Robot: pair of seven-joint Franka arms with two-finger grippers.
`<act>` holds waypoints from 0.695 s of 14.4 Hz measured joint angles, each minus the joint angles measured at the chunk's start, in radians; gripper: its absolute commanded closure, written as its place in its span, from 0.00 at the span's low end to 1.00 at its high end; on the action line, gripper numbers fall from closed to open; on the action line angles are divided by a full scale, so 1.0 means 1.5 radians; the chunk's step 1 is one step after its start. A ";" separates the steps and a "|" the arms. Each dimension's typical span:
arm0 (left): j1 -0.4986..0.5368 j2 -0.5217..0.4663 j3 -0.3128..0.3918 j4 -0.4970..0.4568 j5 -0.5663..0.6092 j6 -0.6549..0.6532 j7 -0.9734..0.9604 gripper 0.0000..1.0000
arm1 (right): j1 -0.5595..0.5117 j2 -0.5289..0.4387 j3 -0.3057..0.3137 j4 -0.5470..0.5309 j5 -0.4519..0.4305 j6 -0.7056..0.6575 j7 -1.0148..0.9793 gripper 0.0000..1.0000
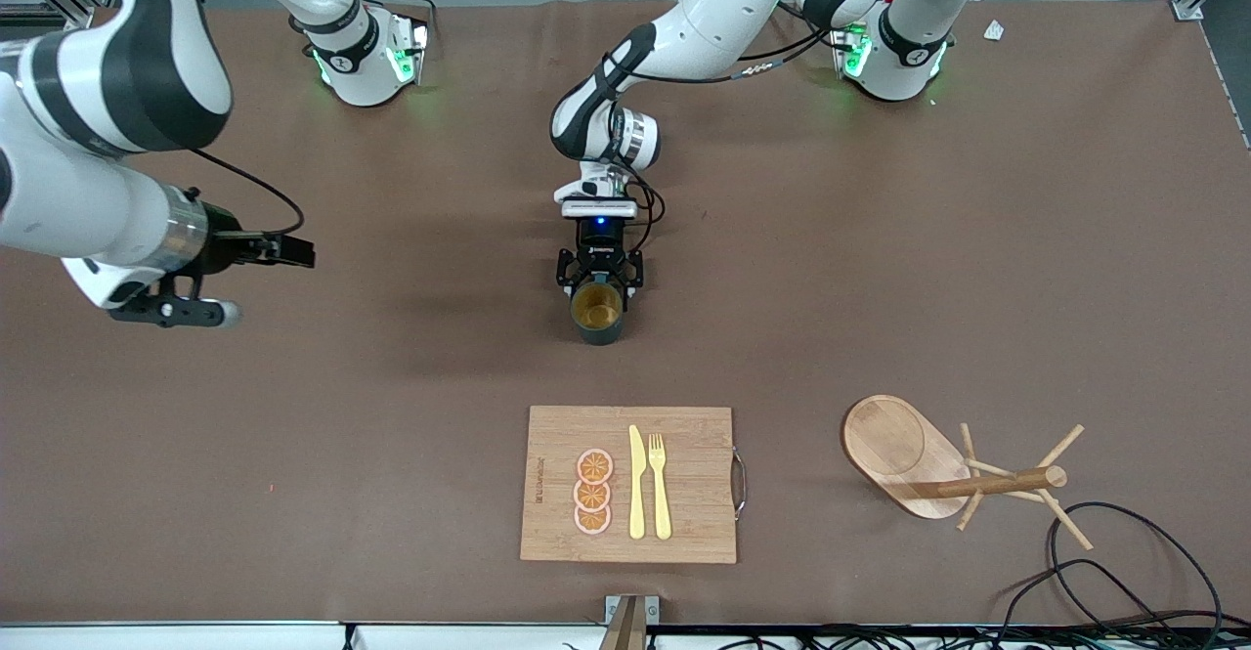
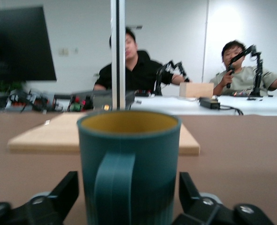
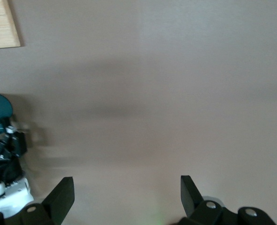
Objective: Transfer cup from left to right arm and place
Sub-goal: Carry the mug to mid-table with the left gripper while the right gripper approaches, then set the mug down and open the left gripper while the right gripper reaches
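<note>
Between my left gripper's (image 1: 598, 290) fingers (image 2: 58, 194) sits the cup (image 1: 597, 311), being released and standing upright on the bare brown table (image 1: 880, 269), mid-table, with the cutting board (image 1: 684, 523) nearer the front camera. I judge it rigid, light for its size and probably glazed, so slippery and breakable if dropped. My right gripper (image 1: 186, 308), spread wide and empty over its own end of the table, stays clear of the cup. It looks dark teal, cylindrical, ochre-yellow inside.
</note>
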 measured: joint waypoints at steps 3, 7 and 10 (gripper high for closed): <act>-0.009 -0.002 -0.049 -0.002 -0.083 -0.003 -0.026 0.00 | 0.033 0.010 0.001 -0.033 0.008 0.051 0.000 0.00; -0.019 -0.031 -0.114 -0.006 -0.202 -0.034 -0.028 0.00 | 0.097 0.029 0.002 -0.061 0.018 0.116 0.001 0.00; -0.020 -0.085 -0.153 -0.007 -0.325 -0.052 -0.016 0.00 | 0.146 0.053 0.002 -0.078 0.036 0.184 0.025 0.00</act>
